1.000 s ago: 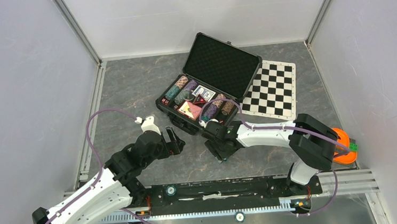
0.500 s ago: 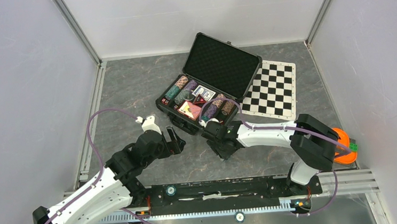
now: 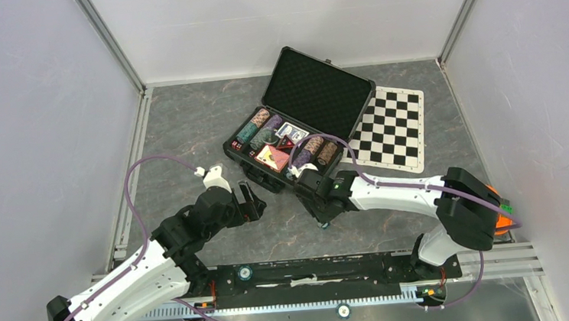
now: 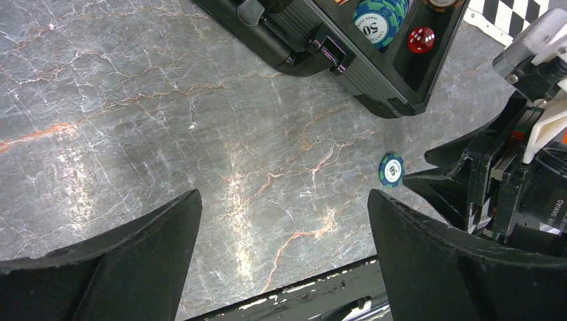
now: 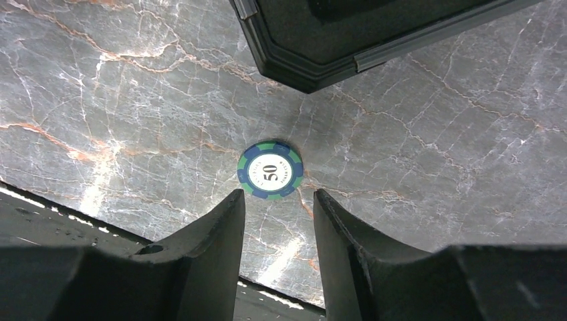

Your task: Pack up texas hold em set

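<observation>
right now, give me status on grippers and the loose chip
Left gripper open, empty. Right gripper open, poised at the loose 50 chip, not gripping. Chip flat on table by the open case. Path clear.

The open black case (image 3: pixel 314 93), chips (image 3: pixel 260 125) and cards (image 3: pixel 292 134) in its tray, lies mid-table with the chequered mat (image 3: pixel 388 129) just beside it at 3 o'clock, the left gripper (image 3: pixel 251 199) near it at 7 o'clock and the right gripper (image 3: pixel 321 216) at 5 o'clock.

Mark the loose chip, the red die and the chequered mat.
loose chip (image 5: pixel 270 170): right wrist view, on its white centre label.
red die (image 4: pixel 421 39): left wrist view, on the face that shows.
chequered mat (image 3: pixel 388 129): top view, on its middle squares.
</observation>
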You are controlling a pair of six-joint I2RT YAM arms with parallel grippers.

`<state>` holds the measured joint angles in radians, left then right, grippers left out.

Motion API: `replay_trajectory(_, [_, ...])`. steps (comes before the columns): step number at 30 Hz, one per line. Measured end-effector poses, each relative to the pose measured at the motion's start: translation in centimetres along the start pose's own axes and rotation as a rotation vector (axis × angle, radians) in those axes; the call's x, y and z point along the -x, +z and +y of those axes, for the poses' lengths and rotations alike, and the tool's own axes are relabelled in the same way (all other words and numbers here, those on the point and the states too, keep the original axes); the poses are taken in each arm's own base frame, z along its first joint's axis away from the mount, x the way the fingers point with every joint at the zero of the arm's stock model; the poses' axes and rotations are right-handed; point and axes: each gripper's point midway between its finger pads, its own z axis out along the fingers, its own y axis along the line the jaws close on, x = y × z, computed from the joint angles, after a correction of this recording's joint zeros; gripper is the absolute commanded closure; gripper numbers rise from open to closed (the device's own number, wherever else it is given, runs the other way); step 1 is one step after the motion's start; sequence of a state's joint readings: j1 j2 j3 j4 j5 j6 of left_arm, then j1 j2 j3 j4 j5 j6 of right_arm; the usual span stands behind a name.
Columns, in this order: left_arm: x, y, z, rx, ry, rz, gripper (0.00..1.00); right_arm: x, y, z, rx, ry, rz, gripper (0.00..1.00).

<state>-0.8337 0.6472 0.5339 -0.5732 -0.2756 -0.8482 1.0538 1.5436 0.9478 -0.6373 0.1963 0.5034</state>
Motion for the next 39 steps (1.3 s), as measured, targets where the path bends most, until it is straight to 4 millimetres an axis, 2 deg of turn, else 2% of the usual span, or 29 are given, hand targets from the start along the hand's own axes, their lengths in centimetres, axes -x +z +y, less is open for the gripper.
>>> replay_trajectory(9, [0.0,0.0,0.0,0.002,0.0,0.001,0.0,0.3,-0.3,-0.6,-0.009,0.015,-0.008,0.51])
replay_trajectory(11, [-0.1,0.1,0.0,0.004,0.001,0.003,0.0,0.3,-0.3,-0.6,-0.01,0.016,-0.008,0.39])
replay_trajectory(12, [-0.1,0.1,0.1,0.006,0.002,0.005,0.0,0.3,-0.2,-0.7,-0.01,0.015,-0.008,0.26])
replay_trajectory(13, [-0.1,0.1,0.1,0.006,0.002,0.005,0.0,0.3,-0.2,-0.7,-0.011,0.018,-0.008,0.18])
replay_trajectory(15, [-0.1,0.1,0.1,0.006,0.002,0.006,0.0,0.3,-0.2,-0.6,-0.004,0.015,-0.006,0.15])
replay_trajectory(25, [-0.3,0.3,0.2,0.013,0.005,0.012,0.0,-0.5,1.2,0.1,0.022,0.013,0.032,0.22])
replay_trajectory(31, [-0.3,0.3,0.2,0.015,0.006,0.013,0.0,-1.8,2.4,0.0,0.026,0.011,0.07,0.31])
replay_trajectory(33, [-0.3,0.3,0.2,0.015,0.006,0.013,0.0,-1.8,2.4,0.0,0.028,0.012,0.071,0.37])
replay_trajectory(39, [-0.3,0.3,0.2,0.014,0.005,0.013,0.0,-1.7,2.5,-0.2,0.023,0.009,0.067,0.45])
